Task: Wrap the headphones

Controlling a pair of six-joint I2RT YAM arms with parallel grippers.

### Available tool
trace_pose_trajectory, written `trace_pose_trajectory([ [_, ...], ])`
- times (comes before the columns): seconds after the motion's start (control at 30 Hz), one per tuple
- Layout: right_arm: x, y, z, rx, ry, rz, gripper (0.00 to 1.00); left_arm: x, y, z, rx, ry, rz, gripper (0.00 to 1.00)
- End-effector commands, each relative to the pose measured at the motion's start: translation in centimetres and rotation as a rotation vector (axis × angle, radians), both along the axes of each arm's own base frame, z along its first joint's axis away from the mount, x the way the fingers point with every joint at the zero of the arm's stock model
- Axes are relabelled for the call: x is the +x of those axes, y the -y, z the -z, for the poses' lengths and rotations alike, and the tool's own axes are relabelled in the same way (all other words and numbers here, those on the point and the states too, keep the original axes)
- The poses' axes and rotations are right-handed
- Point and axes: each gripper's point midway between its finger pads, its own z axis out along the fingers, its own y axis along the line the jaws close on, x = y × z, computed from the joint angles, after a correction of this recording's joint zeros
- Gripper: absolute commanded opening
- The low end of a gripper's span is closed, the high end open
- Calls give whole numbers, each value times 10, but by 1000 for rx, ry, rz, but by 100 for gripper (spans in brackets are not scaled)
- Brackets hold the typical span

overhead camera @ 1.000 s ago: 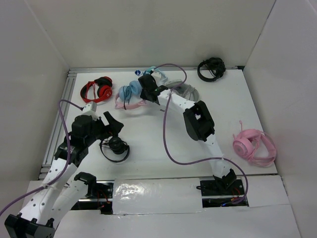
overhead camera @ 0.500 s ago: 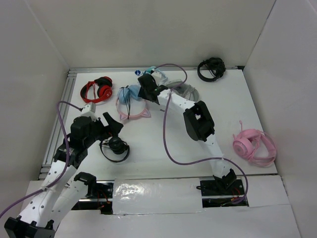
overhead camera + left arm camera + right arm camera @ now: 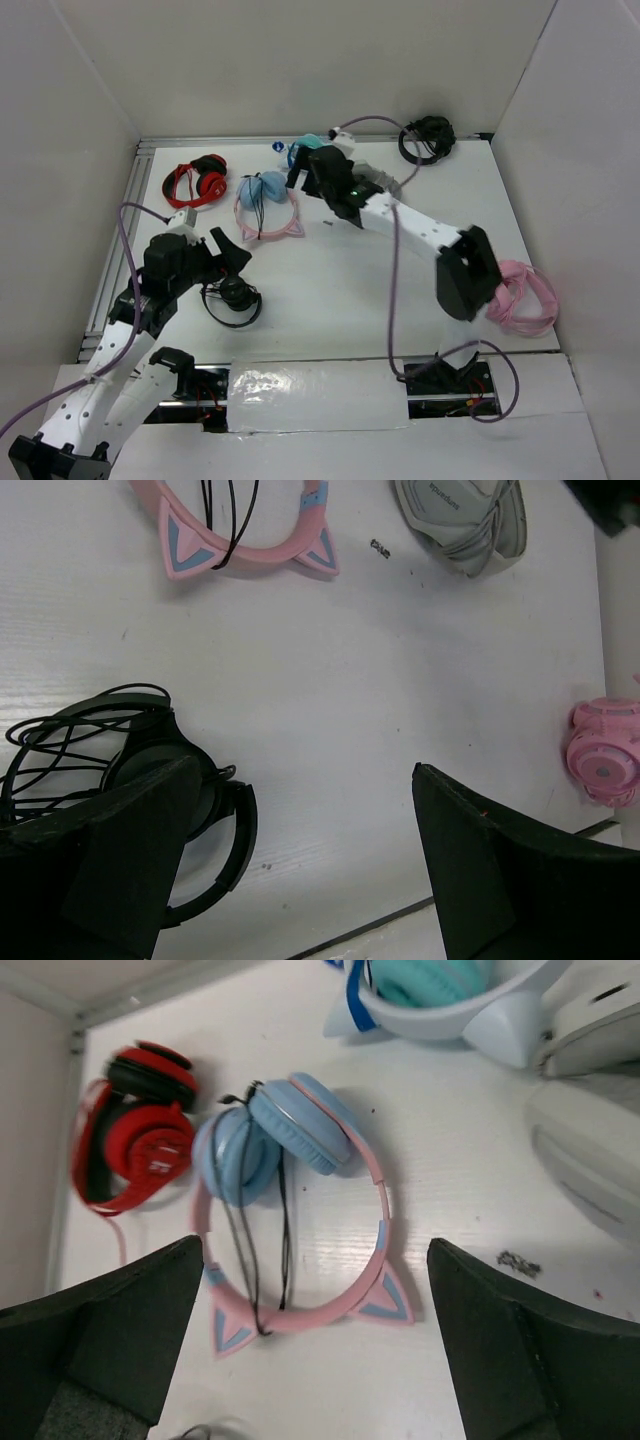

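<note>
In the top view the headphones (image 3: pixel 267 207) lie flat on the worktop (image 3: pixel 330 290), at the far left, near a red pair (image 3: pixel 197 181). 1 second ago the right jaws were down on the ear cups. Now they are lifted well above them, and the right elbow has swung out toward the all-pink pair (image 3: pixel 520 298). The left jaws hover over a black pair (image 3: pixel 232 298), apart from the headphones.

In the left wrist view the left jaws stand wide open and hold nothing. The cat-ear band shows at the top edge.

In the right wrist view the right jaws are also wide open and empty, above the headphones. The black cable (image 3: pixel 283 1222) crosses the blue cups and the band in several strands. I judge that the wrap is finished or nearly so.
</note>
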Motion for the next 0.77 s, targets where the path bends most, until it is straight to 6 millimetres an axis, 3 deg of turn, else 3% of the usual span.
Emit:
trace_pose_trajectory([
  [0.0, -25, 41, -115, 132, 256, 40, 100, 3, 5, -31, -47, 59, 12, 99],
  [0.03, -35, 56, -104, 89, 248, 44, 100, 2, 5, -33, -51, 56, 11, 99],
  [0.17, -83, 122, -110, 23, 261, 144, 100, 2, 1, -36, -54, 33, -27, 99],
  [0.2, -101, 142, -130, 57, 307, 174, 100, 1, 0, -36, -54, 28, -34, 99],
  [0.23, -113, 155, -104, 26, 272, 188, 100, 1, -1, -41, -57, 32, -41, 99],
  [0.37, -165, 217, -79, 35, 257, 320, 100, -1, -3, -46, -60, 29, -51, 99],
  [0.5, -190, 249, -79, 109, 305, 411, 100, -4, -2, -44, -65, 22, -50, 99],
  [0.73, -210, 268, -89, 149, 372, 423, 100, -7, -5, -42, -81, 41, -69, 99],
])
